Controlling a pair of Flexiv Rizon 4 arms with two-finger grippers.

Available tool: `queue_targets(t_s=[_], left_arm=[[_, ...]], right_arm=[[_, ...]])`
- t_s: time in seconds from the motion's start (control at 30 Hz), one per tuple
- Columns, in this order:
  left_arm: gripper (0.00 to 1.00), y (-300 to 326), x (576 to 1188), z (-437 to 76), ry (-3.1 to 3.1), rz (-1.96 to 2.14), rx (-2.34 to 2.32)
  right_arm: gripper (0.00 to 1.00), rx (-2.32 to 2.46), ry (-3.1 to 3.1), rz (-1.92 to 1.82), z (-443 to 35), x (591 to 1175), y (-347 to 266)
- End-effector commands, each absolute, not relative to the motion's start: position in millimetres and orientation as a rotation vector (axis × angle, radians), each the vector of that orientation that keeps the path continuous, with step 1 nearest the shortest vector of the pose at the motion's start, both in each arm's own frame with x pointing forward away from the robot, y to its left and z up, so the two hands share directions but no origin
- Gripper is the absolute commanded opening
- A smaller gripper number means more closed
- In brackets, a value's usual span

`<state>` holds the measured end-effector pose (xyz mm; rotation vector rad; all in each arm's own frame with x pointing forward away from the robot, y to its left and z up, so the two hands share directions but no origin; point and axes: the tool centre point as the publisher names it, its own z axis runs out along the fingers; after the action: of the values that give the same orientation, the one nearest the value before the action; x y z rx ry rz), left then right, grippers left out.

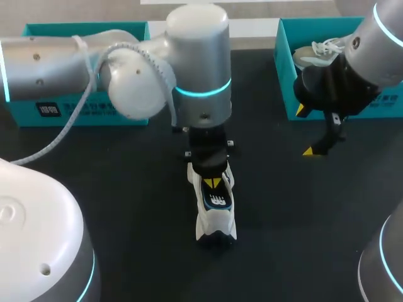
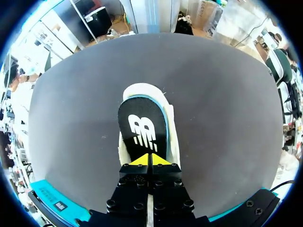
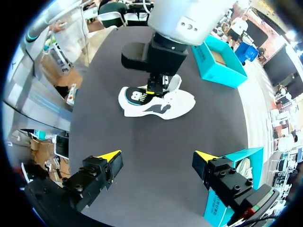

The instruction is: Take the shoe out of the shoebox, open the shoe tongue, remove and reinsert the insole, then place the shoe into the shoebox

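A white shoe (image 1: pixel 215 220) stands on the black table, upright on its sole. A black insole (image 2: pixel 143 126) with a white logo and teal rim sticks out of the shoe's opening (image 1: pixel 216 200) (image 3: pixel 134 96). My left gripper (image 1: pixel 212 183) (image 2: pixel 150 159) points down at the shoe, its yellow tips pressed together on the insole, on the toe side of the logo. My right gripper (image 1: pixel 307 131) (image 3: pixel 157 156) hangs open and holds nothing, above the table in front of the right shoebox (image 1: pixel 284 75), well away from the shoe.
A second teal shoebox (image 1: pixel 75 110) (image 3: pixel 220 66) stands at the back left behind my left arm. The right shoebox holds another light shoe with laces (image 1: pixel 317 51). Bare black table lies around the shoe.
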<state>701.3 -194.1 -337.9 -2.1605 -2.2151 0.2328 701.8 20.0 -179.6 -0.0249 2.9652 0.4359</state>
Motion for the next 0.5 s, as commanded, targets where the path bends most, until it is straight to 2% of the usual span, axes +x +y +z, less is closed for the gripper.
queue_targets(t_s=[0.03, 0.5], left_arm=[[0.0, -195, 693, -350, -2.254, 0.189, -2.173], [0.0, -196, 691, -386, -2.333, 0.027, -2.155]], right_arm=[[1.0, -0.024, 2.968, 0.431, -181, 704, 22], [1.0, -0.024, 2.968, 0.431, -181, 704, 22]])
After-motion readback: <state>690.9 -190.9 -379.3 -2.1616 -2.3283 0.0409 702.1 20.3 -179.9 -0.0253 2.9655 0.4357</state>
